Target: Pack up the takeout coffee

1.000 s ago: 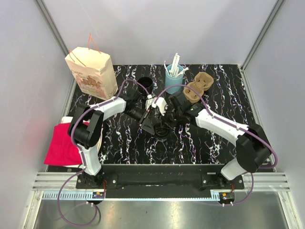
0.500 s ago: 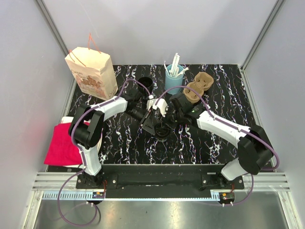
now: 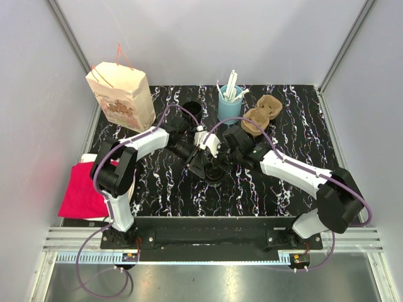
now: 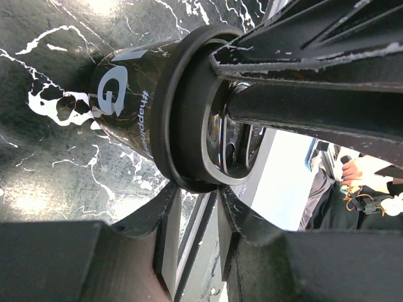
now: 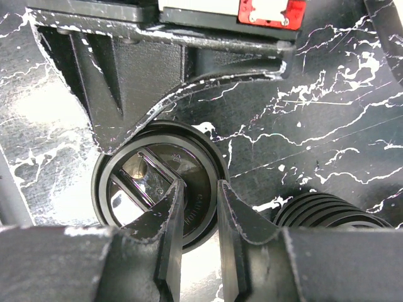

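Observation:
The takeout coffee [image 3: 215, 175] is a small black cup standing upright on the marbled table, a little in front of the middle. The left wrist view shows its printed wall [image 4: 126, 107] and its black lid [image 4: 182, 119] from the side. My left gripper [image 3: 203, 166] comes in from the left. Its jaws [image 4: 198, 189] stand a narrow gap apart with the lid's rim between their tips. My right gripper [image 3: 220, 165] reaches in from the right. Its jaws [image 5: 199, 185] are narrowly apart, one finger over the lid [image 5: 119, 182] and one outside its rim.
A printed paper bag [image 3: 121, 95] stands at the back left. A lidless black cup [image 3: 192, 110], a light-blue cup of white straws [image 3: 230, 104] and a brown pulp carrier [image 3: 261, 116] line the back. A pink cloth [image 3: 84, 192] lies on the table's front left corner.
Both grippers stay at the cup's lid. The right arm's forearm has shifted slightly to the right. The cup has not moved.

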### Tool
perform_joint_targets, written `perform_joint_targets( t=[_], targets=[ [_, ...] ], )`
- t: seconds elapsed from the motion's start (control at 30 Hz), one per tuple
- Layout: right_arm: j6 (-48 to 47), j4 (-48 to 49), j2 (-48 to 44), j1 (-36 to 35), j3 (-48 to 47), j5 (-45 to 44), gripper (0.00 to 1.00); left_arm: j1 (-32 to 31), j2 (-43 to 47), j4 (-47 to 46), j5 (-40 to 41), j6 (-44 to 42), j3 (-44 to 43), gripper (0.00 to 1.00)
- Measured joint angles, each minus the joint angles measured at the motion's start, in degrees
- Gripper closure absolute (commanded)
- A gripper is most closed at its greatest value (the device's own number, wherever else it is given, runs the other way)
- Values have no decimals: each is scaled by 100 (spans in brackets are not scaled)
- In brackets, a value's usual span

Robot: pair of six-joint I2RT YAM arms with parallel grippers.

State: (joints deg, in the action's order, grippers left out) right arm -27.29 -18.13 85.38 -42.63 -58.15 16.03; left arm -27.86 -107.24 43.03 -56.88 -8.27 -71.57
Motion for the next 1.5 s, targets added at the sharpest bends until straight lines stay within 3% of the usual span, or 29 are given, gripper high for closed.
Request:
perform_joint_targets(
  t=[0.27, 0.67, 0.93, 1.3, 1.5],
  targets=[
    [-72, 35, -98, -20, 68, -61, 80, -42, 26, 17, 79, -11, -57, 61],
    [-153, -249, -55, -20, -109, -149, 78, -166, 177, 98, 608, -824, -319, 39],
    [-164, -365, -39, -20, -184, -136, 70, 85, 208, 111, 619, -1036, -439, 36],
    [-260, -970, -33, -22, -501, -118, 26, 518, 809, 382, 540, -1333, -664, 17],
    [-284, -1158, -2, -24, -780, -144, 12, 761, 1119, 492, 531, -1425, -809, 9]
  ],
)
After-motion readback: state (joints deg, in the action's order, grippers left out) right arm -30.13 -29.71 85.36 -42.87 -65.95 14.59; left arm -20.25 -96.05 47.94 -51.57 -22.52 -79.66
